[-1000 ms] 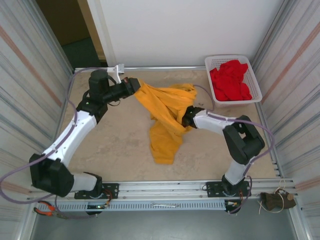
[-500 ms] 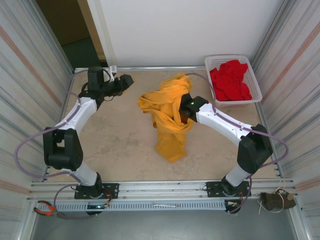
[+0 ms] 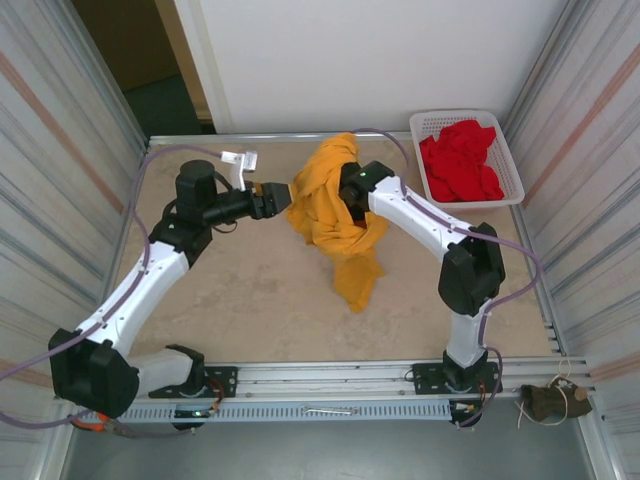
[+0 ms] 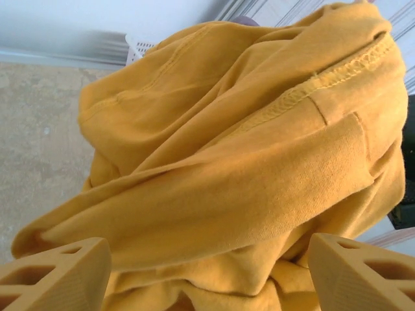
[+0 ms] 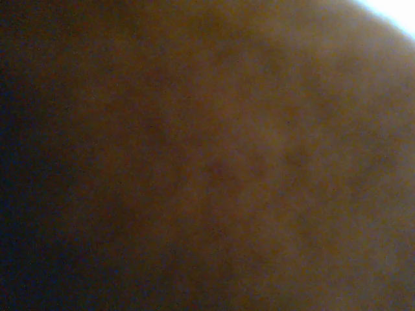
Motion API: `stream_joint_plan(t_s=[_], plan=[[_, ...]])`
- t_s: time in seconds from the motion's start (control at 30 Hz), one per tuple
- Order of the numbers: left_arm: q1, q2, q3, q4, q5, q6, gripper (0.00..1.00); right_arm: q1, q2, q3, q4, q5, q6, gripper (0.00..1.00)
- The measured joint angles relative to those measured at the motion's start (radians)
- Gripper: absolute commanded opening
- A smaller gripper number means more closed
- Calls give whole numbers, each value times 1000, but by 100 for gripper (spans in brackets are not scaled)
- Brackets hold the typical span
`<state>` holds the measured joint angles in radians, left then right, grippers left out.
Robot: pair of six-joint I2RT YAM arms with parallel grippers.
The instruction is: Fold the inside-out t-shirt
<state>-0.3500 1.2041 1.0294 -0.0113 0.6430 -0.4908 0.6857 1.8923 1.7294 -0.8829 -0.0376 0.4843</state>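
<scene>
While beige tabletop (image 3: 230,290) sits between corrugated metal walls (image 3: 60,150), right jaws clamp hanging t-shirt (image 3: 345,250); left jaws spread.

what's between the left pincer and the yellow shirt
Nothing: the left wrist view shows the t-shirt right at the open left pincer tips.

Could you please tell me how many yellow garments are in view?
1: the mustard-yellow cloth t-shirt, bunched mid-table; the red clothes heaped in the white plastic basket could hide another.
</scene>
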Motion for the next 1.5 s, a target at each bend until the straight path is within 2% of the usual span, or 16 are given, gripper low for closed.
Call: stream_joint_plan(t_s=[0.3,0.37,0.43,0.5,0.53,0.57,0.6,0.83,1.03,1.13,1.33,1.47,1.5], plan=[[-66,73,32,57,3,62,83,16,20,21,-46,0,-27,0],[-77,85,41,79,4,65,76,20,23,21,-47,0,-29,0],[-82,96,46,103,8,63,59,23,24,21,-47,-1,-31,0],[-82,111,56,124,8,50,24,27,26,21,-47,0,-34,0],[-82,119,63,131,7,45,11,29,27,21,-48,0,-34,0],[-82,129,71,137,1,40,2,32,28,21,-49,0,-37,0],[-82,140,84,139,2,32,0,34,29,21,-49,-3,-42,0],[-55,219,154,90,9,-69,0,15,18,-74,16,9,-49,0],[70,365,201,210,-23,-269,0,123,-9,-190,19,14,-49,0],[102,415,201,241,-16,-341,0,154,-30,-215,27,15,-49,0],[98,419,203,199,-46,-333,0,145,-87,-223,14,19,-48,0],[92,423,172,159,-68,-290,0,121,-100,-98,-5,11,-45,0],[88,431,165,142,-69,-273,8,112,-101,-61,-2,7,-42,0]])
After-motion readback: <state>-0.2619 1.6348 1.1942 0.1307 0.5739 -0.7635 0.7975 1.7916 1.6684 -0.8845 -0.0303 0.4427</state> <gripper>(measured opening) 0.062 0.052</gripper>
